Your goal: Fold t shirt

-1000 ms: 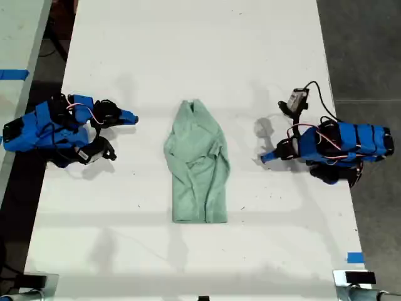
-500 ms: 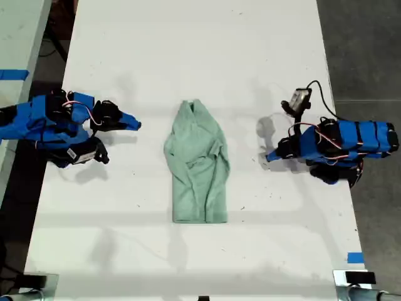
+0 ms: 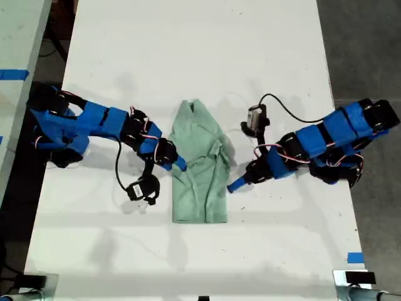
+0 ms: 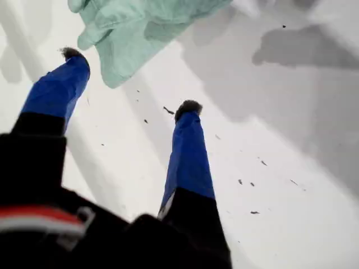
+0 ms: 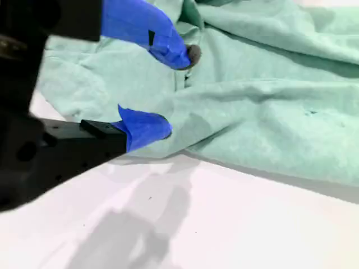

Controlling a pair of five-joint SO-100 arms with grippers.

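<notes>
The pale mint-green t shirt [image 3: 199, 166] lies wrinkled and lengthwise at the middle of the white table [image 3: 188, 56]. My second gripper [image 3: 177, 165] reaches in from the exterior view's left. It stands open at the shirt's edge, its blue fingertips [image 5: 180, 54] spread just over the fabric [image 5: 269, 106]. My first gripper [image 3: 234, 185] comes from the exterior view's right and is open just short of the shirt's other edge. In the first wrist view the shirt [image 4: 140, 31] lies beyond the fingertips [image 4: 188, 107], with bare table between them.
Each arm's wrist camera is held beside it on a rigid bracket. A blue tape mark [image 3: 354, 257] sits near the table's corner at the exterior view's lower right. A second table [image 3: 15, 37] stands beyond the dark gap at that view's left.
Both arms have stretched from the table's sides in toward the shirt. The second gripper now reaches its one edge, and the first has come close to the other. The shirt has not moved.
</notes>
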